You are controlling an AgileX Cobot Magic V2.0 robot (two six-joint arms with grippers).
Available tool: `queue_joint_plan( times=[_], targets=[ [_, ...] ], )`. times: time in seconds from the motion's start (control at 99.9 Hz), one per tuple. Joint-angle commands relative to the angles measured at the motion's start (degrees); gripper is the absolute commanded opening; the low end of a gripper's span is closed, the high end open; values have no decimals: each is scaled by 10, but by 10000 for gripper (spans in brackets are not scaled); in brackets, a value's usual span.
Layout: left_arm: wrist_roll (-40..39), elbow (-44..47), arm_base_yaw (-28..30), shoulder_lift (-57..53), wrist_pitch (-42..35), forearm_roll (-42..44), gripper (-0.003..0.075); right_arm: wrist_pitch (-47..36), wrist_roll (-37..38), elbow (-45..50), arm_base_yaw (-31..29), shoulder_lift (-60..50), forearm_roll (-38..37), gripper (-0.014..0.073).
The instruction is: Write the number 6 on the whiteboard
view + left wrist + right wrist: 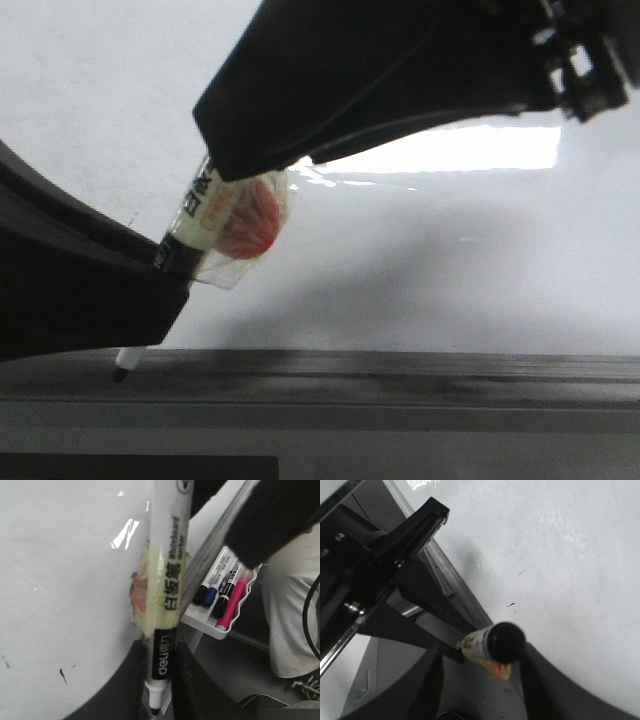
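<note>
No 6 on the whiteboard (420, 260) yet; only tiny stray ticks show.

The left gripper (161, 680) is clamped on the whiteboard marker (167, 585), its tip at the board's dark ledge (400, 365). The right gripper (492, 680) sits around the marker's rear end; grip unclear. All writing remains.

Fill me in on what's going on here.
The left gripper is clamped on a whiteboard marker near its writing end, with the tip pointing down over the dark ledge at the edge of the whiteboard. The right gripper sits over the marker's other end; whether it grips is unclear. No 6 is on the board, only tiny stray ticks.
</note>
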Motion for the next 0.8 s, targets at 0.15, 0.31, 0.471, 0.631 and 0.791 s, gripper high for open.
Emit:
queue_joint_plan(
  times=[0.15,0.31,0.471,0.631,0.791],
  targets=[
    [-1,-19,-34,-2,-45,0,-19,-61,-6,-22,3,7,7,314],
    [-1,-19,-34,-2,-49,0,-19,-50,-6,-22,3,7,12,213],
    [-1,-19,-34,-2,-52,1,-18,-41,-5,-22,3,7,42,-67],
    [-2,-19,-34,-2,-62,-10,77,-47,-5,-22,3,7,40,-67],
    [-2,-19,-31,-3,-77,-10,350,-46,-5,-22,3,7,44,-67]
  ],
)
